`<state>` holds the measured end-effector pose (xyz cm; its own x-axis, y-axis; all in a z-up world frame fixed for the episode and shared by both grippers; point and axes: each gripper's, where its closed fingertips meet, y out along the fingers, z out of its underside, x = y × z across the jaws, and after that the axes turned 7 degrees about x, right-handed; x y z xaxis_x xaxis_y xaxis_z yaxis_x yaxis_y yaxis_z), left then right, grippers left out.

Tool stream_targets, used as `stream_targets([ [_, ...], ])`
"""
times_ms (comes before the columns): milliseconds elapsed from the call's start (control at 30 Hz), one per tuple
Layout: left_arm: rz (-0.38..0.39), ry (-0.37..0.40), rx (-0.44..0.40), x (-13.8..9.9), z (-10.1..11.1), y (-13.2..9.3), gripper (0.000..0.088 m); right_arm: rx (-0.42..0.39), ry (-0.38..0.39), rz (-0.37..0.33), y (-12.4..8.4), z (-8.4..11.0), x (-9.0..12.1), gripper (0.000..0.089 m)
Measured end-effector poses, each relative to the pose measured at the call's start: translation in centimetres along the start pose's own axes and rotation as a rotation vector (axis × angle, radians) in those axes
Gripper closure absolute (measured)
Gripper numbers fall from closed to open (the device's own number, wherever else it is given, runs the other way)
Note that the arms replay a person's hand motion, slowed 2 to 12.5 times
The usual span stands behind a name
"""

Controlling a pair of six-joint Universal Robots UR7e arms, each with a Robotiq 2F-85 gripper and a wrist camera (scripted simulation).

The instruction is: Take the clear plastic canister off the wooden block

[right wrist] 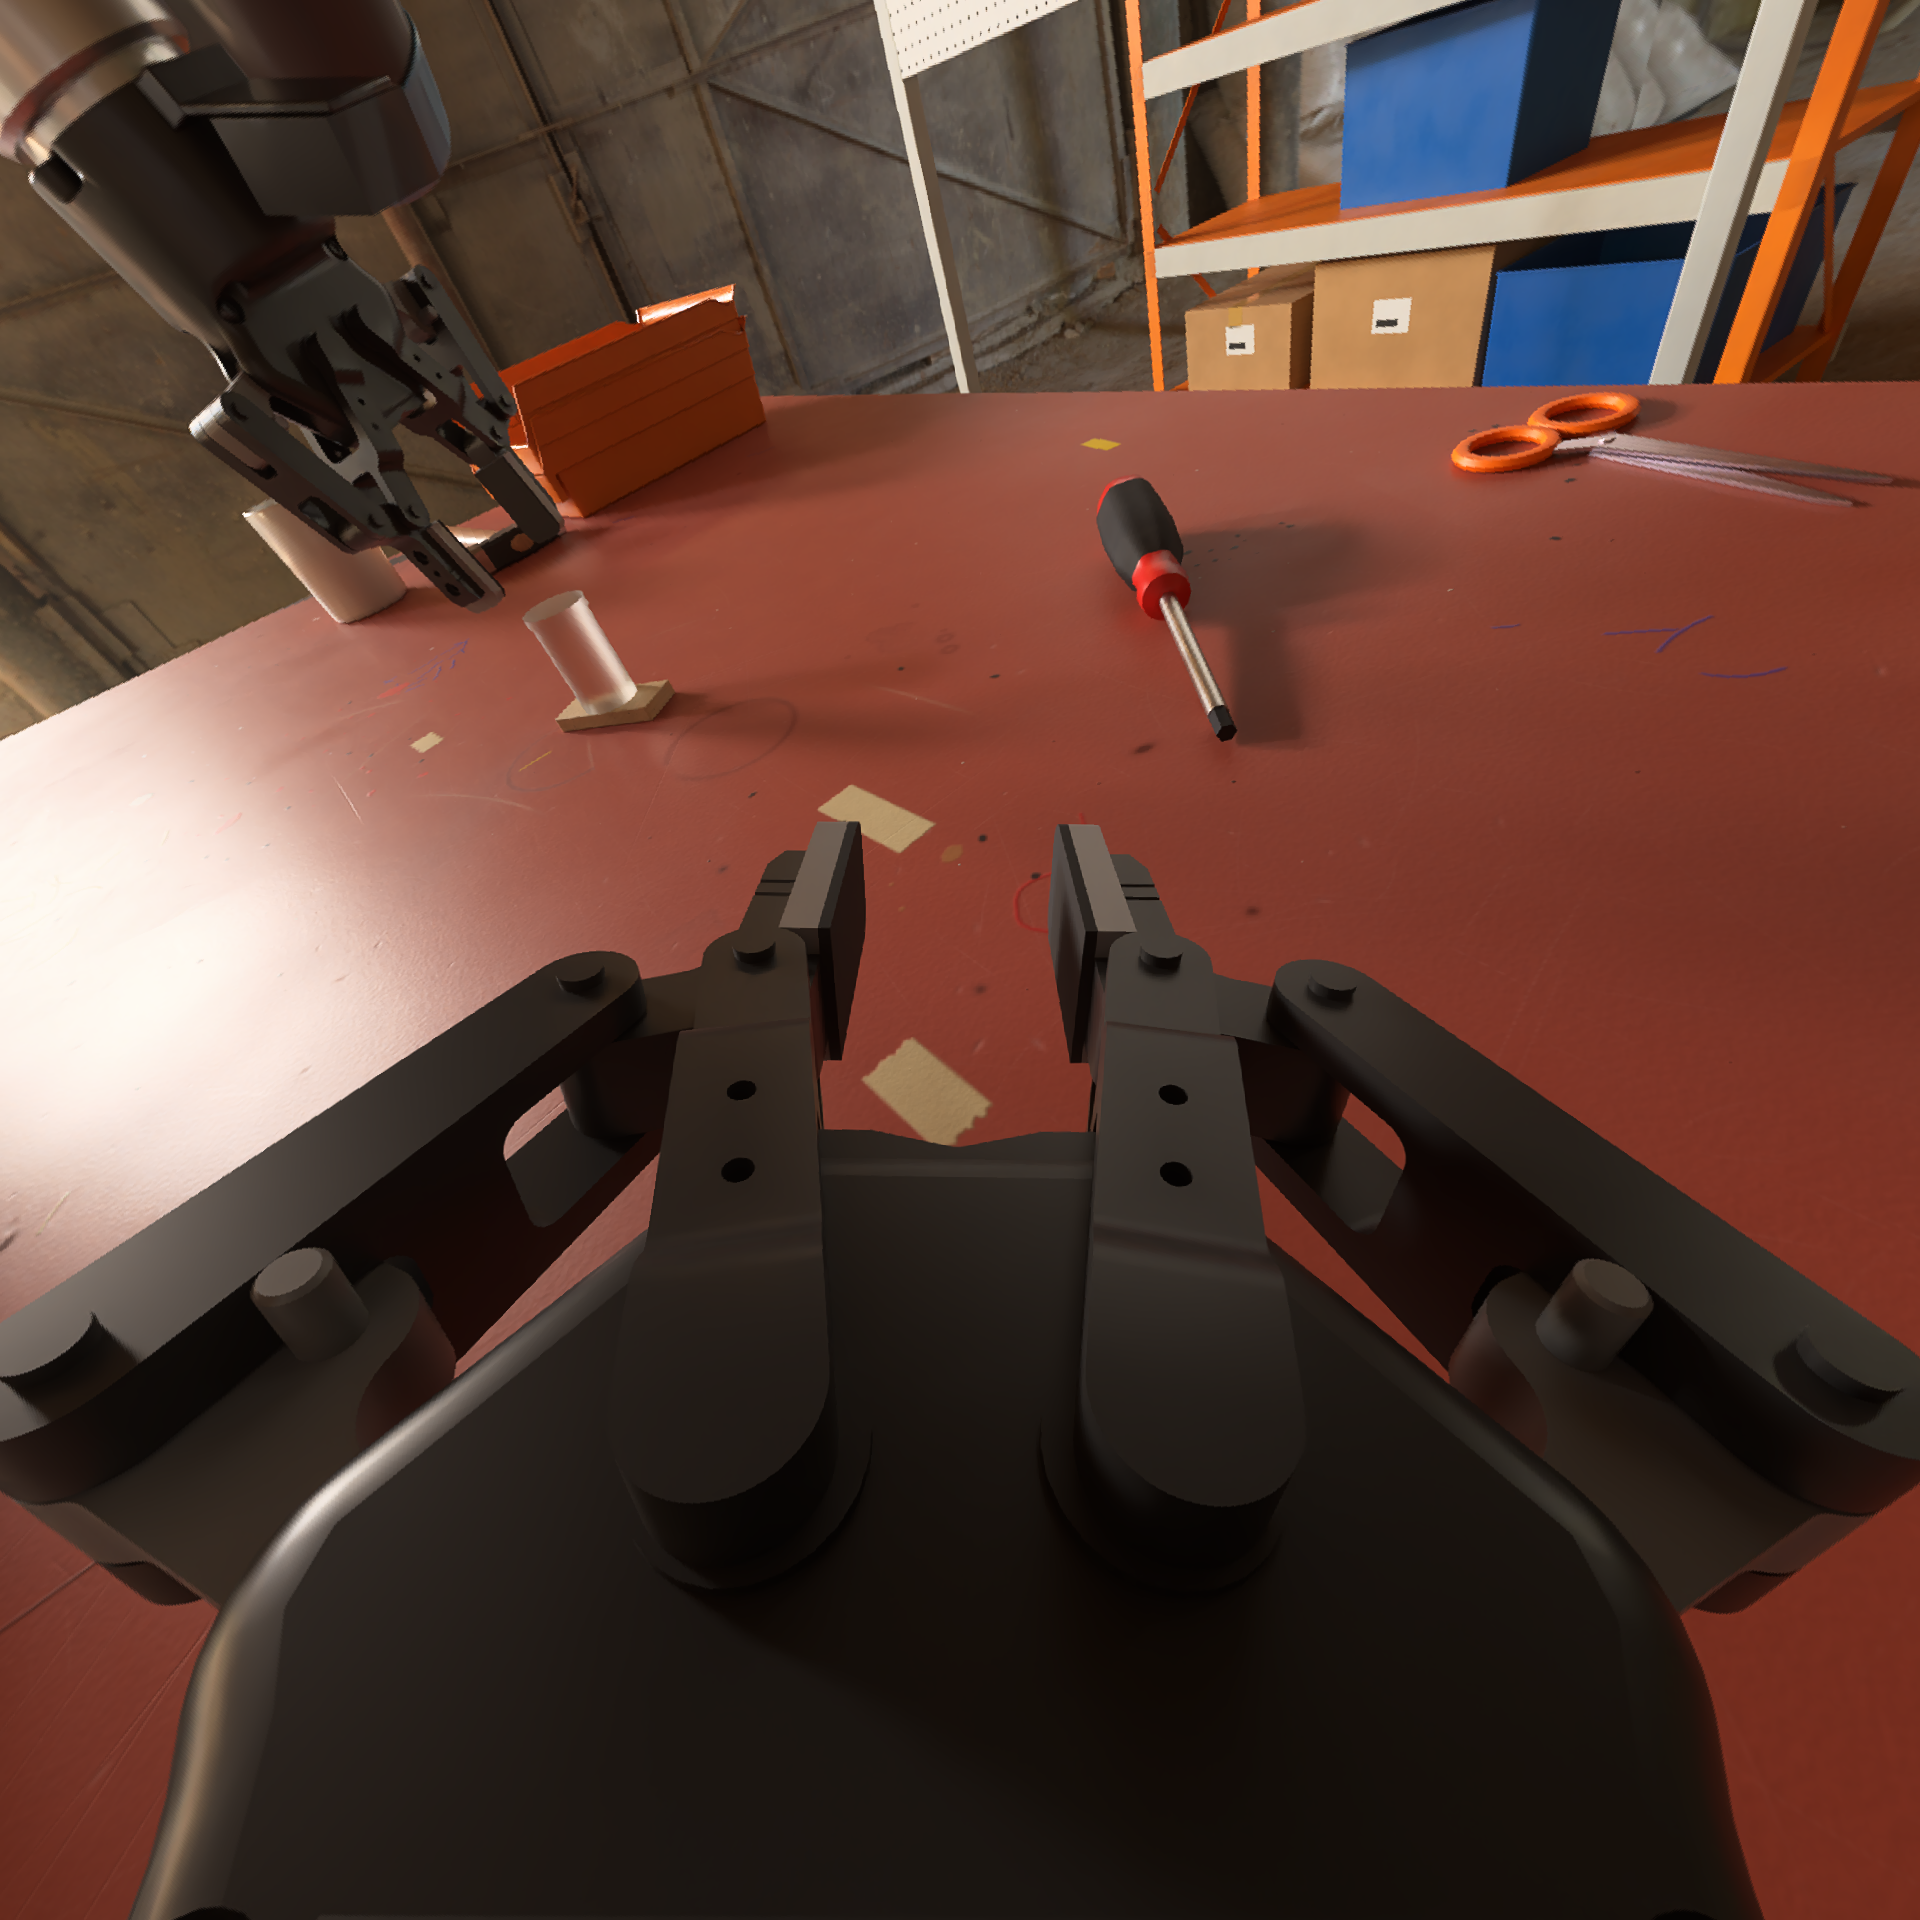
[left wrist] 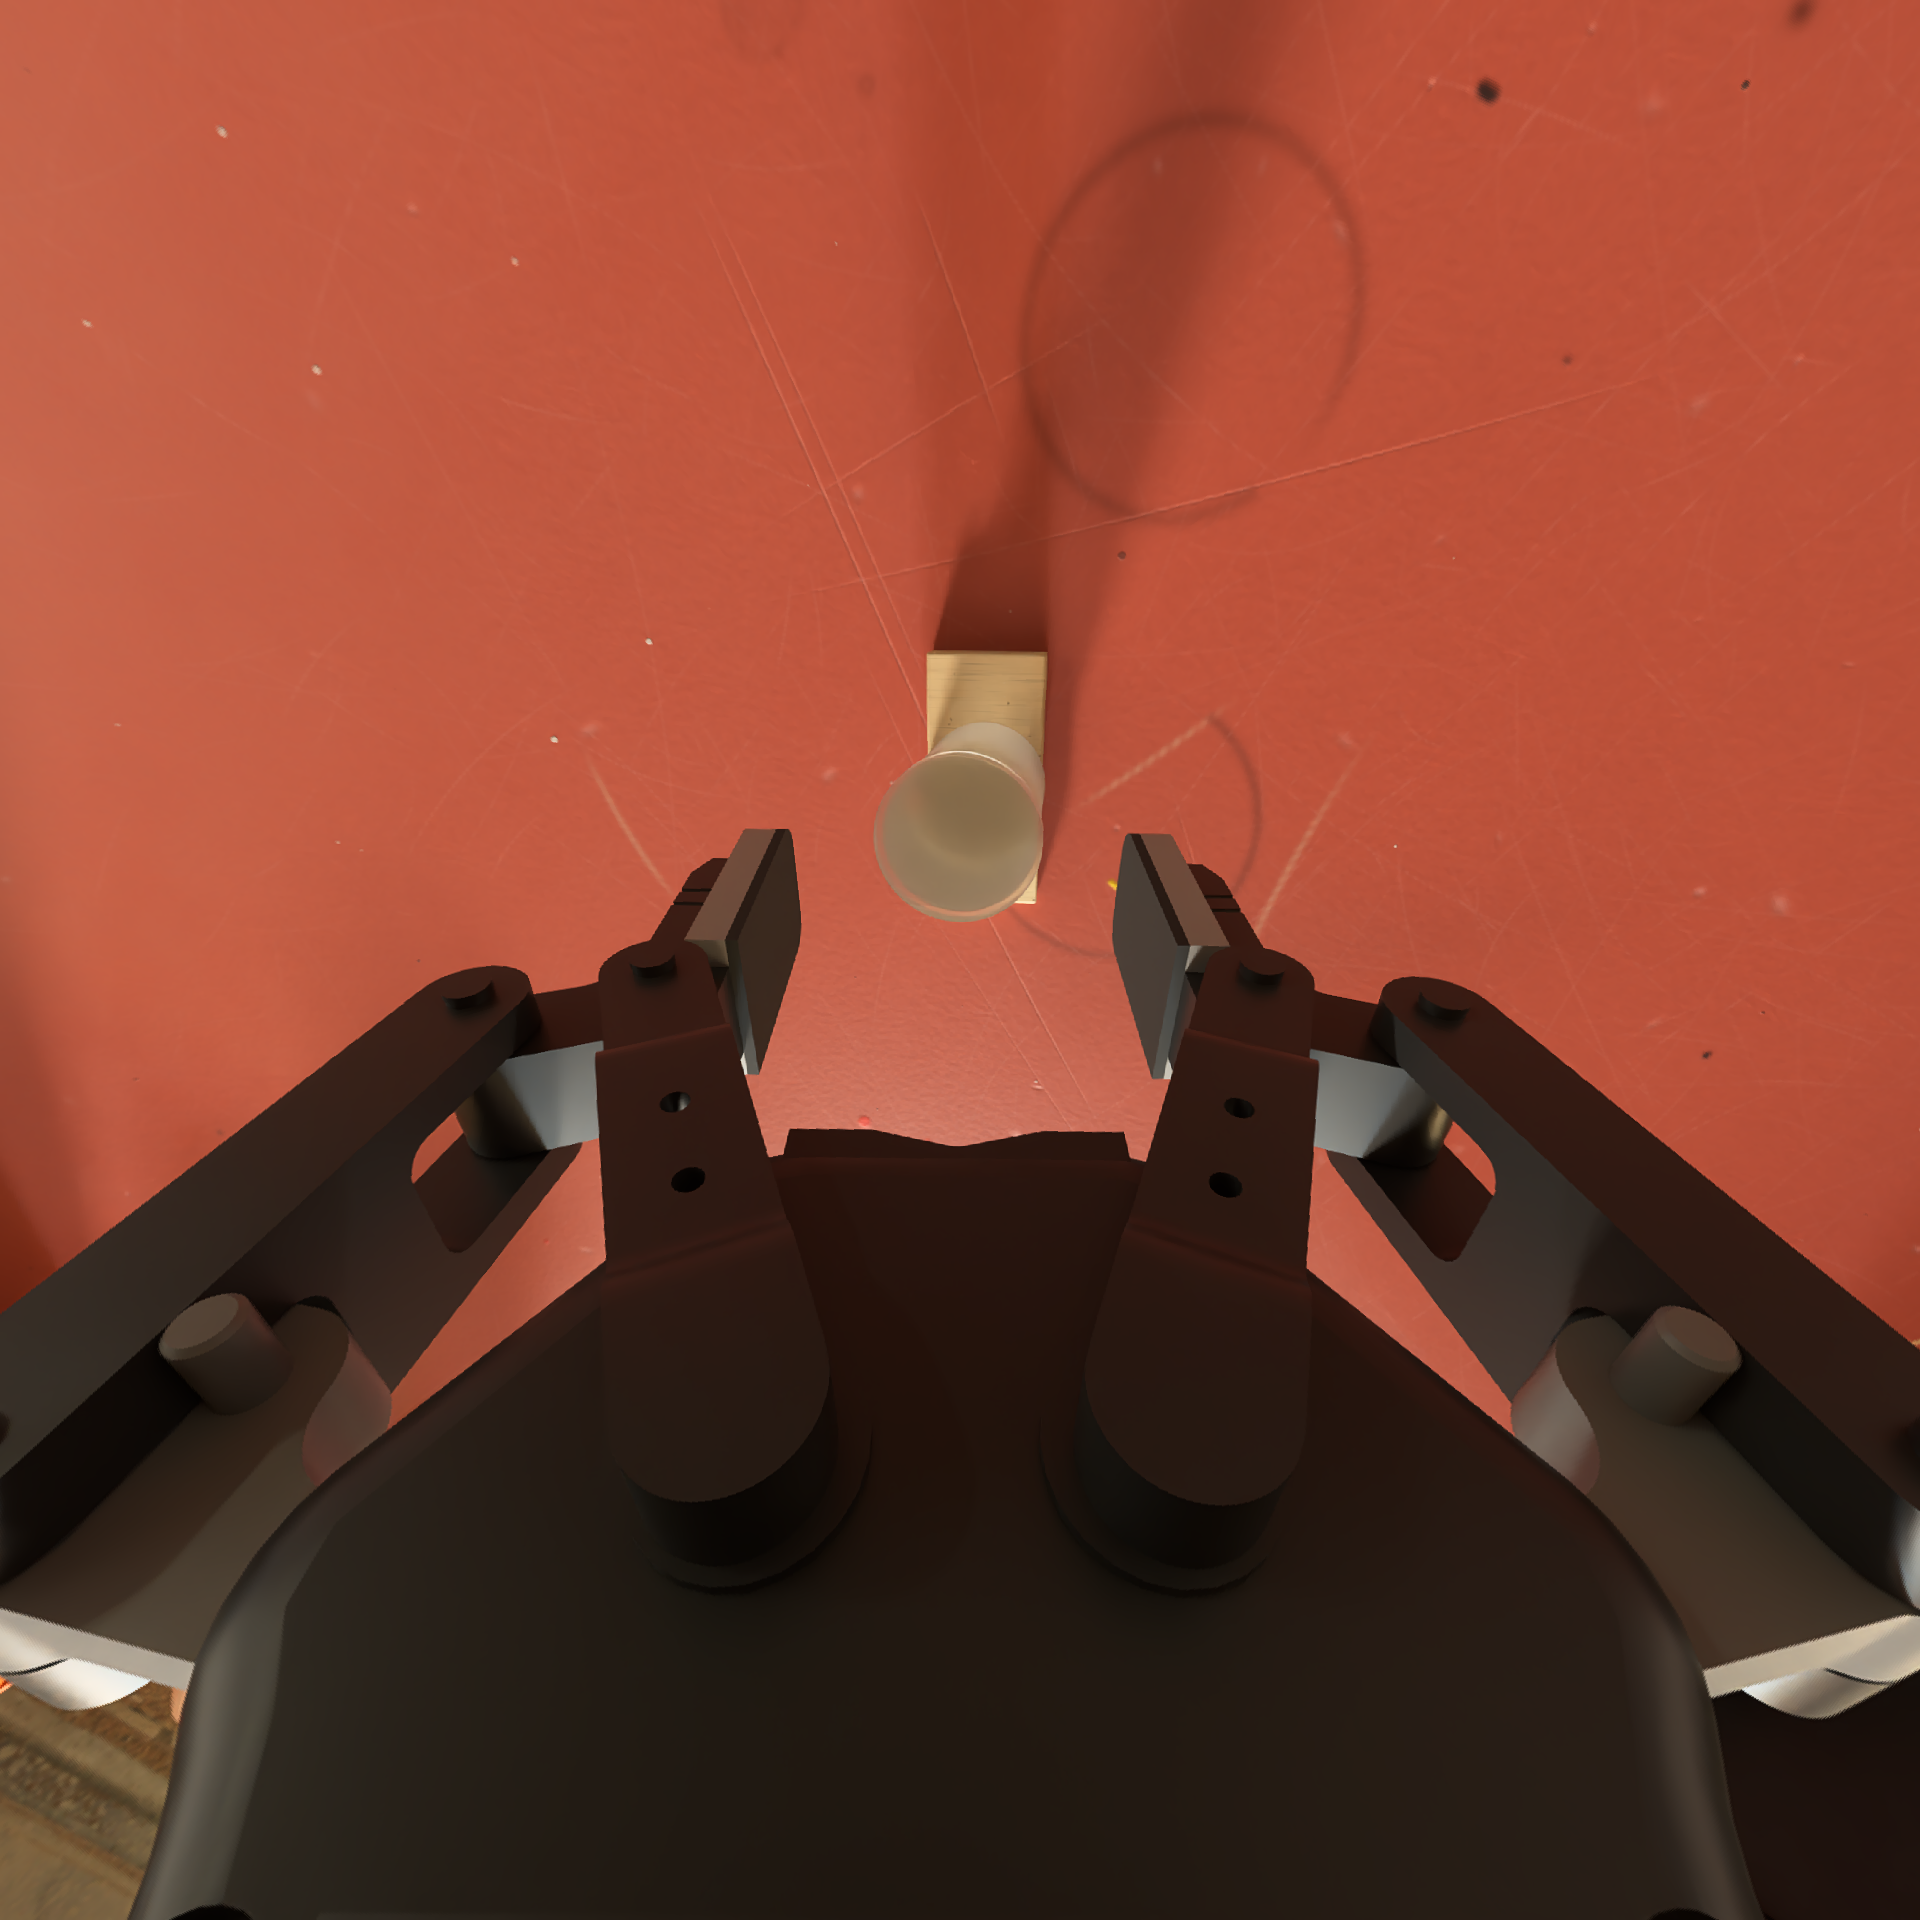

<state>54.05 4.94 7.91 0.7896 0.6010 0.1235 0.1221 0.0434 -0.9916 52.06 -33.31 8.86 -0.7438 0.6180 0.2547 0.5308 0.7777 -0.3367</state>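
Note:
The clear plastic canister (left wrist: 961,821) stands upright on a small flat wooden block (left wrist: 987,691) on the red table. It also shows in the right wrist view (right wrist: 580,649), on the block (right wrist: 615,707). My left gripper (left wrist: 956,862) is open and empty, hovering above the canister and looking down on its top. In the right wrist view the left gripper (right wrist: 488,566) hangs just above and to the left of the canister, apart from it. My right gripper (right wrist: 956,862) is open and empty, low over the table, well away from the canister.
A red-and-black screwdriver (right wrist: 1158,582) lies mid-table. Orange-handled scissors (right wrist: 1579,442) lie far right. An orange bin (right wrist: 634,400) and a white cylinder (right wrist: 332,571) stand at the far left edge. Tape scraps (right wrist: 878,816) dot the table. Shelving with boxes (right wrist: 1455,301) stands behind.

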Motion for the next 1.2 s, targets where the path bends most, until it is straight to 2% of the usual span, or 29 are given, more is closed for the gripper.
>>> stream_targets([
  [333,0.057,0.006,0.052,-0.2,0.5,1.4,0.0333,-0.001,-0.003,0.006,-0.2,0.1,0.0,0.0569],
  [567,0.073,0.006,0.054,-0.2,0.3,2.3,0.0343,-0.004,-0.006,0.011,-0.4,0.1,0.0,0.0574],
  [700,0.085,-0.001,0.045,-0.2,0.1,2.7,0.0417,-0.005,-0.007,0.012,-0.4,0.1,0.0,0.0577],
  [833,0.098,-0.011,0.042,-0.2,0.0,2.9,0.0554,-0.005,-0.007,0.013,-0.5,0.1,0.0,0.0579],
  [1200,0.127,-0.04,0.061,-0.1,0.0,2.7,0.0553,0.0,-0.011,0.013,-0.4,0.2,0.1,0.0582],
])
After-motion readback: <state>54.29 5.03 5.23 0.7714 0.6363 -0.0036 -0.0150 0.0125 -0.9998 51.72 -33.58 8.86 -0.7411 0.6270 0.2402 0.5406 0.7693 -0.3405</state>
